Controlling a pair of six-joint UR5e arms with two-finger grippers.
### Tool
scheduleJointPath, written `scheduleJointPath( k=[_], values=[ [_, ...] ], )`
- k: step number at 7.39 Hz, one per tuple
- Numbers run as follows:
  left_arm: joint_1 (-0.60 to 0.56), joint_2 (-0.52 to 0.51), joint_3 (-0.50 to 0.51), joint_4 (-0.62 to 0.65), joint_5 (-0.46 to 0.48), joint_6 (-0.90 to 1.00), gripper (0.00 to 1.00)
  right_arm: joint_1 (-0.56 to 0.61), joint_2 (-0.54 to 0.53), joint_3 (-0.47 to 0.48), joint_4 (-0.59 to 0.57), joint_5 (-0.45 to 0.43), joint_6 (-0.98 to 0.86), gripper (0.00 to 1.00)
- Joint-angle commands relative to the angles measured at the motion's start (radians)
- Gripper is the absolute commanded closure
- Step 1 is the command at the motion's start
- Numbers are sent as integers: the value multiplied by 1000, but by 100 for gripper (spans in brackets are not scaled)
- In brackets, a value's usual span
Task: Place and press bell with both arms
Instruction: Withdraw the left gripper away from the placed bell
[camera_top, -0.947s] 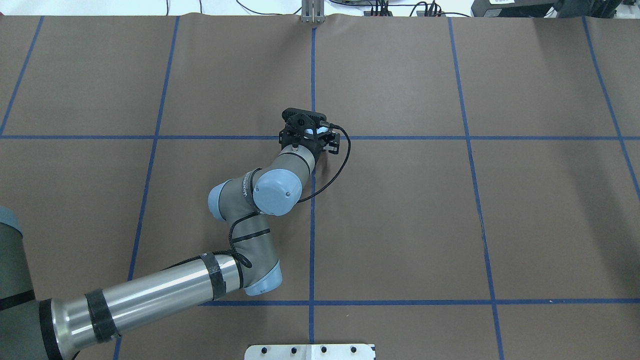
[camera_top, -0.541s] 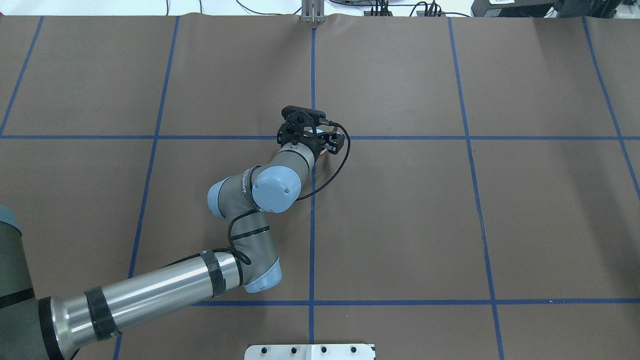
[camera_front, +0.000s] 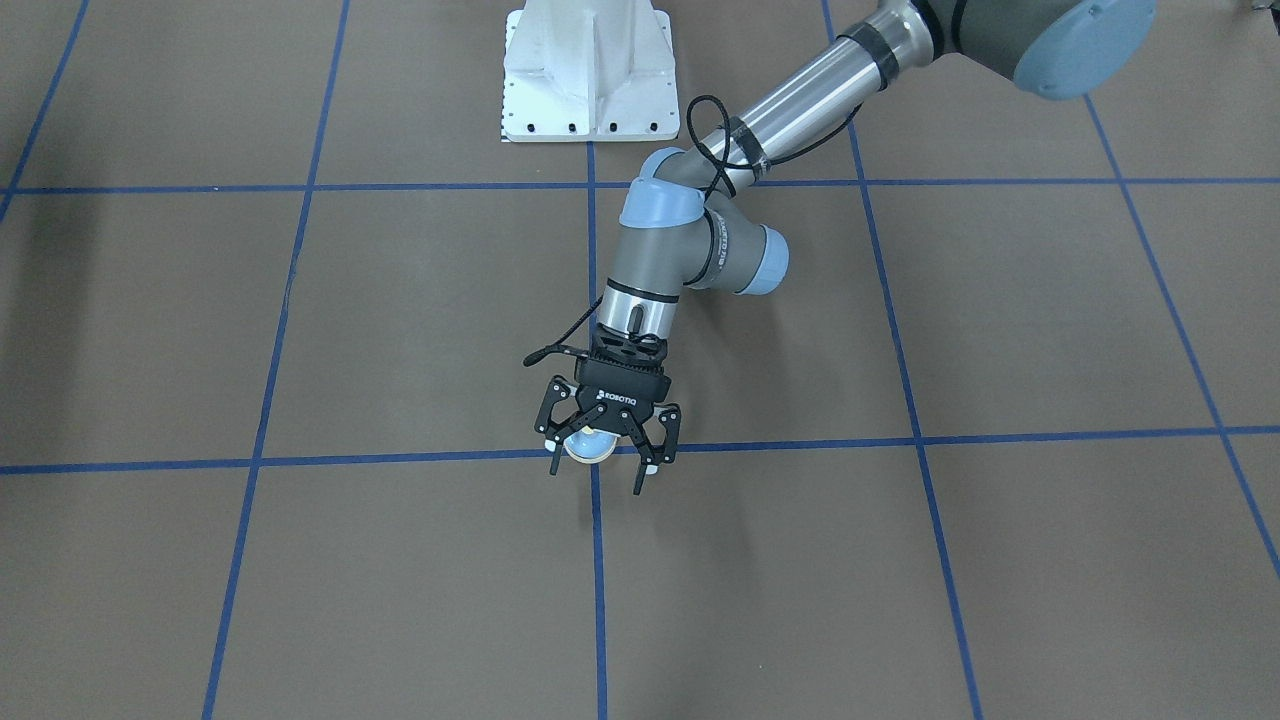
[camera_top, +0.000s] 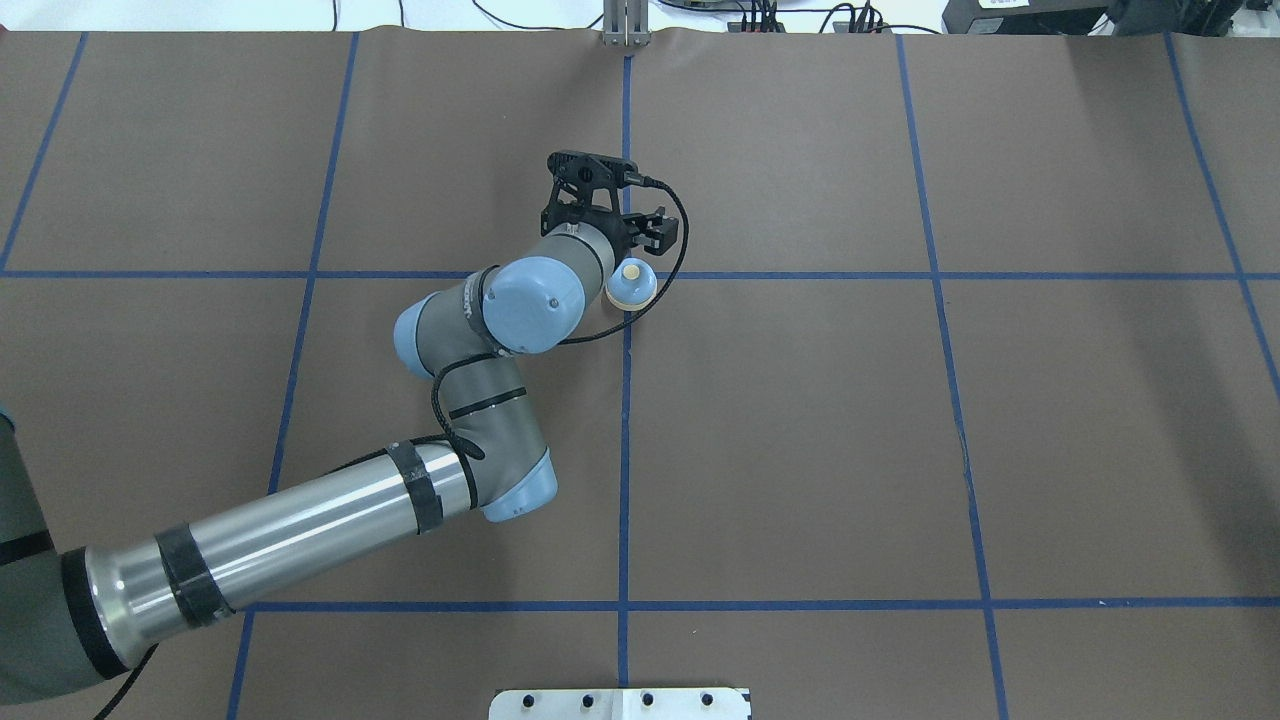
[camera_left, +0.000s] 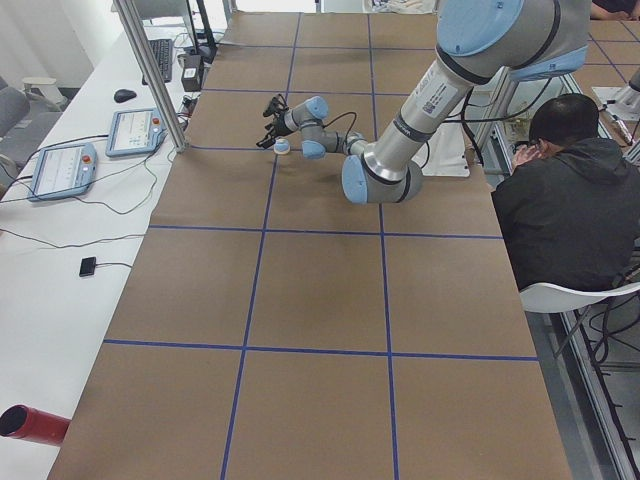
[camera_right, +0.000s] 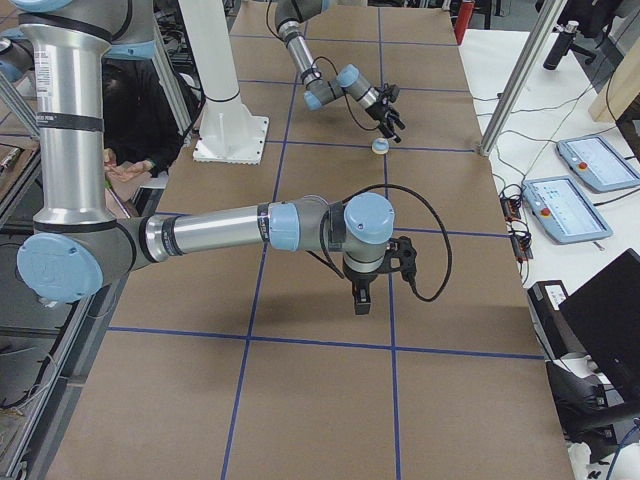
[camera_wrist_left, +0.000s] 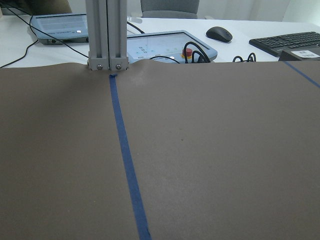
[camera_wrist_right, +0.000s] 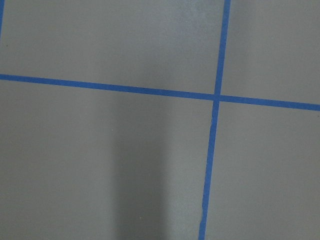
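Note:
The small light-blue bell (camera_top: 631, 285) with its cream button stands on the brown table cover at a crossing of blue tape lines, near the middle. It also shows in the front view (camera_front: 588, 446), the left view (camera_left: 283, 147) and the right view (camera_right: 380, 146). My left gripper (camera_front: 597, 472) is open and empty, raised just beyond the bell, towards the far edge, fingers spread and apart from it. My right gripper (camera_right: 360, 298) shows only in the right view, pointing down over bare table well away from the bell. I cannot tell whether it is open.
The white bolted pedestal (camera_front: 588, 70) stands at the robot's edge of the table. An aluminium post (camera_top: 626, 22) rises at the far edge, with control pendants (camera_left: 140, 130) on the white bench behind. A seated person (camera_left: 570, 190) is beside the table.
My left gripper was low around the bell; it has lifted up and away. The bell now stands free on the tape crossing.

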Motion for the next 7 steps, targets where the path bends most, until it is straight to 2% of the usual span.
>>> scheduleJointPath(
  k=[1, 2, 4, 6, 7],
  values=[
    [-105, 0, -66, 166, -173, 11, 1, 0, 40, -3, -4, 9, 3, 0],
    [-151, 0, -74, 234, -247, 58, 1, -8, 54, -3, -6, 9, 3, 0],
    [-229, 27, -74, 286, -352, 176, 1, -37, 93, -1, -4, 6, 23, 0],
    [-294, 137, -94, 270, -464, 251, 1, -124, 213, -7, -6, -14, 197, 0],
    [-340, 215, -146, 270, -520, 306, 1, -190, 282, -12, -6, -37, 291, 0]
  ],
)
